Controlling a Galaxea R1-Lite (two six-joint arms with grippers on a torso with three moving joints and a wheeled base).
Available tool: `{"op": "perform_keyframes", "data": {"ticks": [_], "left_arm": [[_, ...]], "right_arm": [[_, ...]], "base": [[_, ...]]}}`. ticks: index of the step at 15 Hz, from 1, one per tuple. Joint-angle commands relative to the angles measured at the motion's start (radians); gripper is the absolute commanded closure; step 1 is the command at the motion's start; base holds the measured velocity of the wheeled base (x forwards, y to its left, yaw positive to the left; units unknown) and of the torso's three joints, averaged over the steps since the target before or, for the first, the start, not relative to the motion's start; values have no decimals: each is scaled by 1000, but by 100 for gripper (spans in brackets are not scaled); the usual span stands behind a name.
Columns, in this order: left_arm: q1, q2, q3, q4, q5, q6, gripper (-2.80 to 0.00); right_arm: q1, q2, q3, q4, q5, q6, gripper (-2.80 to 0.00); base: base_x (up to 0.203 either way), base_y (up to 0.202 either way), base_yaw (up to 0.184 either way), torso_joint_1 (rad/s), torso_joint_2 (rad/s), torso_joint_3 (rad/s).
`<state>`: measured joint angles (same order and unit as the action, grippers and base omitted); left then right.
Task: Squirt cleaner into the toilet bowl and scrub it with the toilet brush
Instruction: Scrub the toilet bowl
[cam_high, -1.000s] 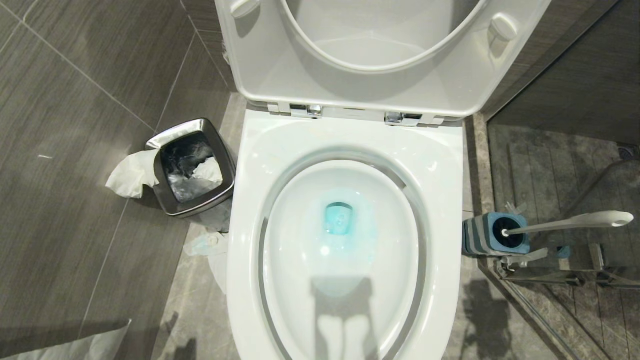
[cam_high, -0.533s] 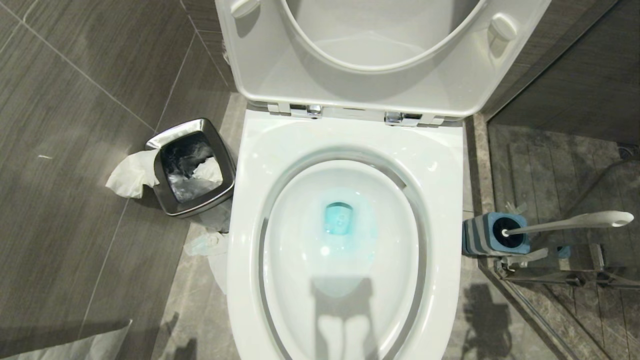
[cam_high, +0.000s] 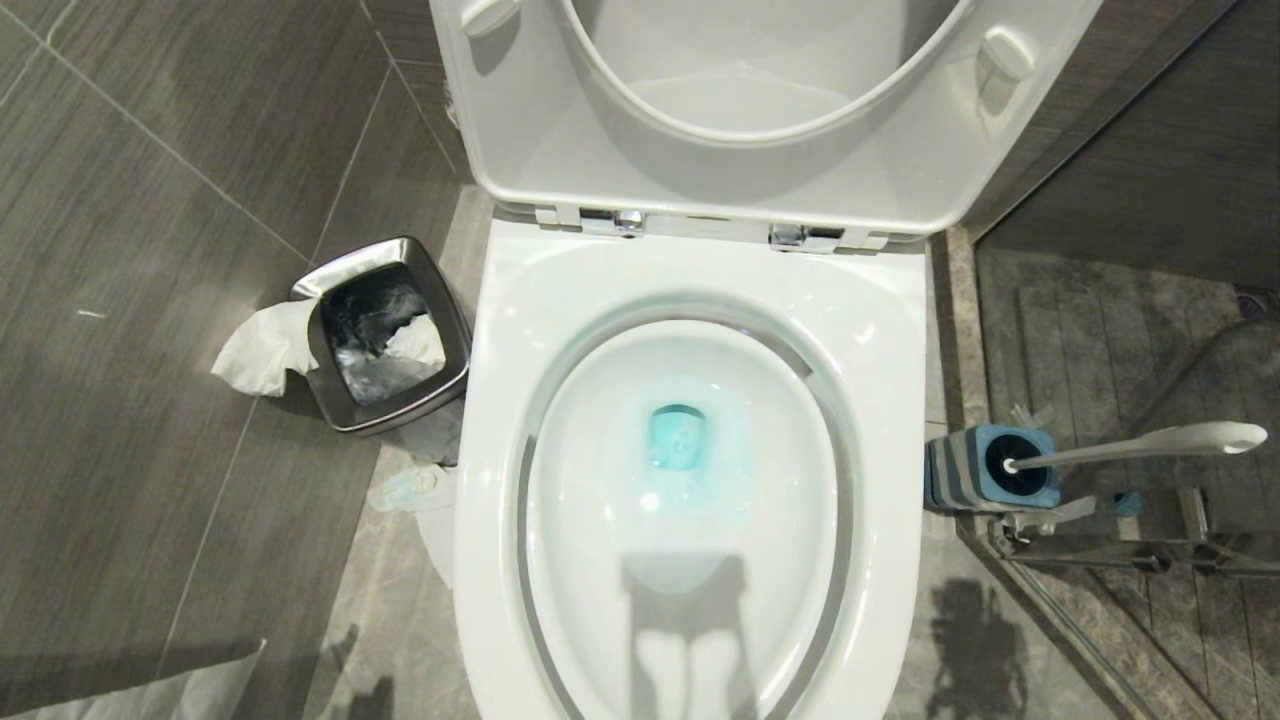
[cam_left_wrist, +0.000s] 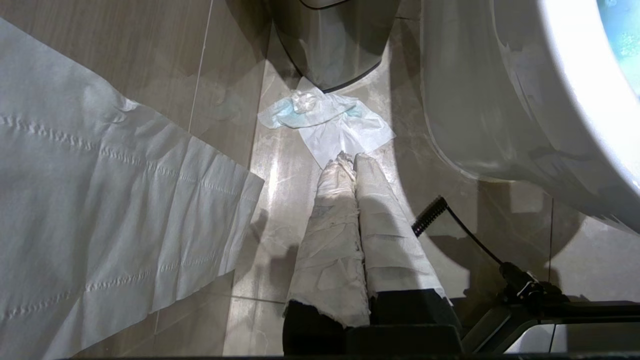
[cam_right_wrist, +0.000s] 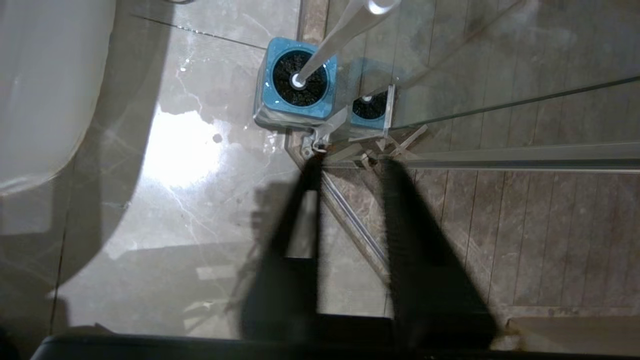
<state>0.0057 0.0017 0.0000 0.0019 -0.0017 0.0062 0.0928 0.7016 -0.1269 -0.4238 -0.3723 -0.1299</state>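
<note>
The toilet bowl (cam_high: 690, 500) sits mid-floor with its lid up and blue cleaner pooled in its water. Left of it stands a steel bin (cam_high: 385, 335); there the left gripper (cam_left_wrist: 352, 162) hangs pressed shut, empty. Right of the bowl, the toilet brush (cam_high: 1130, 447) stands in its holder (cam_high: 985, 470); the right gripper (cam_right_wrist: 347, 165) hovers parted, empty.

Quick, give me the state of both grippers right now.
Left gripper: shut, holding nothing, pointing at the floor beside the toilet bowl.
Right gripper: open, empty, short of the toilet brush in its holder.
</note>
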Motion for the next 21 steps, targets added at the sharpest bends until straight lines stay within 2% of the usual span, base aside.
{"op": "perform_keyframes", "data": {"ticks": [1, 3, 5, 10, 17, 19, 21], "left_arm": [[0, 1, 2, 0, 0, 0, 0], [0, 1, 1, 0, 0, 0, 0], [0, 1, 1, 0, 0, 0, 0], [0, 1, 2, 0, 0, 0, 0], [0, 1, 2, 0, 0, 0, 0], [0, 1, 2, 0, 0, 0, 0], [0, 1, 2, 0, 0, 0, 0]], "right_arm": [[1, 10, 20, -20, -3, 12, -280], [10, 13, 27, -50, 0, 54, -280], [58, 16, 39, -50, -3, 85, -280], [68, 35, 30, 14, 1, 102, -280], [62, 313, -37, 9, -8, 266, -280], [54, 384, -63, 3, -11, 294, -280], [38, 456, -70, -58, -11, 297, -280]], "base": [[0, 0, 0, 0, 0, 0], [0, 0, 0, 0, 0, 0], [0, 0, 0, 0, 0, 0], [0, 0, 0, 0, 0, 0], [0, 0, 0, 0, 0, 0], [0, 0, 0, 0, 0, 0], [0, 0, 0, 0, 0, 0]]}}
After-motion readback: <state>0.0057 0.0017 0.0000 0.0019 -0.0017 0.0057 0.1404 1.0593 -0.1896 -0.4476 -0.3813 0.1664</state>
